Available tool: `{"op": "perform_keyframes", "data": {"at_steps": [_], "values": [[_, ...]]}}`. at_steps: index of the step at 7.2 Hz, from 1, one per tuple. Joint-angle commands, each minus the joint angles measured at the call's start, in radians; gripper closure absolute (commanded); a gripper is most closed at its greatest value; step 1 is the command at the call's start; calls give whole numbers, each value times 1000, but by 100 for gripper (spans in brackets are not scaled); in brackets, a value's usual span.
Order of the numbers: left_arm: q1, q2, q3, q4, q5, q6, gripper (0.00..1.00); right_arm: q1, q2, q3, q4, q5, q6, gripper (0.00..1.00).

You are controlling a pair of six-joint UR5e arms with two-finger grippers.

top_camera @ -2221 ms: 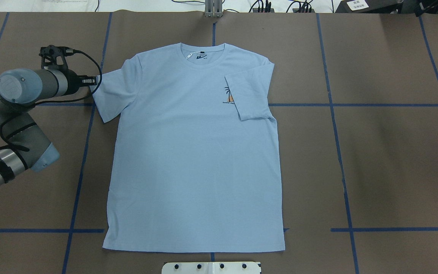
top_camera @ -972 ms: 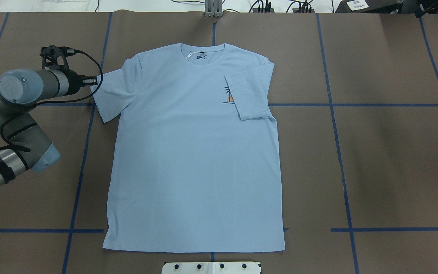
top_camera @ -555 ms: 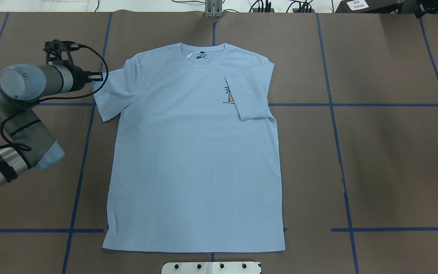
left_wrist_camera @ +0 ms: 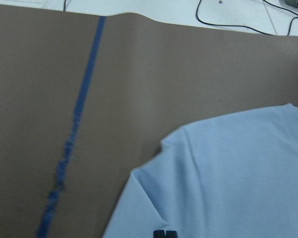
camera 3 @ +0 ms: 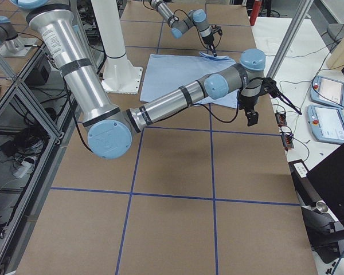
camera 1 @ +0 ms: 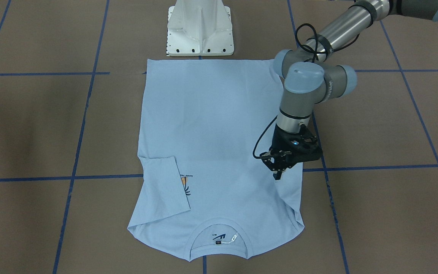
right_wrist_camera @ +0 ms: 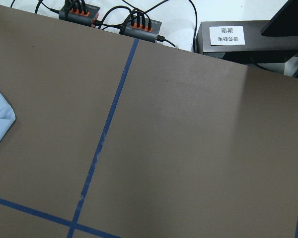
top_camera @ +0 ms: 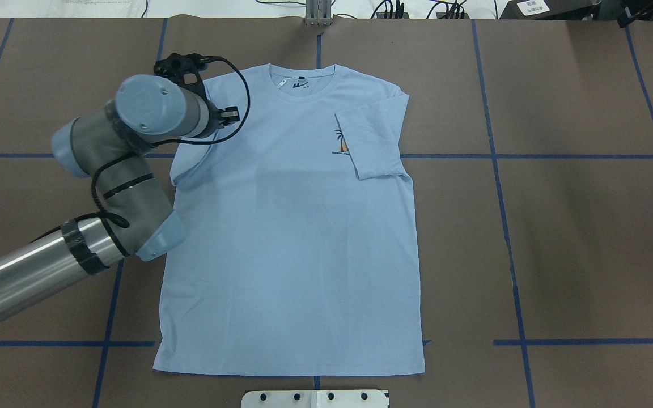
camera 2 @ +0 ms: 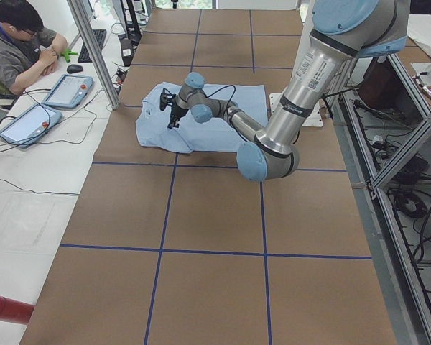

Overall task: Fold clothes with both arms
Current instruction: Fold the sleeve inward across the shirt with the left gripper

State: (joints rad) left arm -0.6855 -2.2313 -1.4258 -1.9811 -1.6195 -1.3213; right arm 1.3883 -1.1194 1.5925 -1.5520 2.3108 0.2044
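The left arm (top_camera: 122,187) has a shiny silver tube with a black band around it and round grey joints closed by light blue caps with small screws. A thin black cable runs in loops to the black left end effector (camera 1: 278,176). The right arm (camera 3: 172,100) is built in the same way, with a black right end effector (camera 3: 251,117), and the white base (camera 1: 200,28) shows dark bolts along its edge.

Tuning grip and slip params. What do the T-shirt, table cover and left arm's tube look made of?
T-shirt: soft matte knit, likely cotton jersey; it lies limp with soft creases.
Table cover: matte brown paper or thin board, judging by its far edge, which lifts slightly.
Left arm's tube: bare brushed metal, probably aluminium; it shows a bright sheen.
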Motion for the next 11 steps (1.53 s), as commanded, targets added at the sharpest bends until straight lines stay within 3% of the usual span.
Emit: {"op": "perform_keyframes", "data": {"at_steps": [1,3,4,6,7,9,10,11], "values": [[27,-134,152,64,41,-74,100,-3,-3,0,1,1,1,0],[26,-134,176,48,44,-69,100,-9,-4,0,1,1,1,0],[26,-117,165,44,44,17,1,-18,-7,0,3,1,1,0],[20,-50,-4,37,14,149,0,-44,-23,23,3,4,24,0],[20,38,-153,41,-52,189,0,-79,-81,105,35,4,132,0],[18,187,-394,39,-106,200,0,-206,-260,277,296,-28,499,0],[26,255,-492,38,-115,197,0,-316,-360,358,428,-115,699,0],[33,298,-557,39,-115,188,0,-474,-460,464,501,-268,878,0]]}}
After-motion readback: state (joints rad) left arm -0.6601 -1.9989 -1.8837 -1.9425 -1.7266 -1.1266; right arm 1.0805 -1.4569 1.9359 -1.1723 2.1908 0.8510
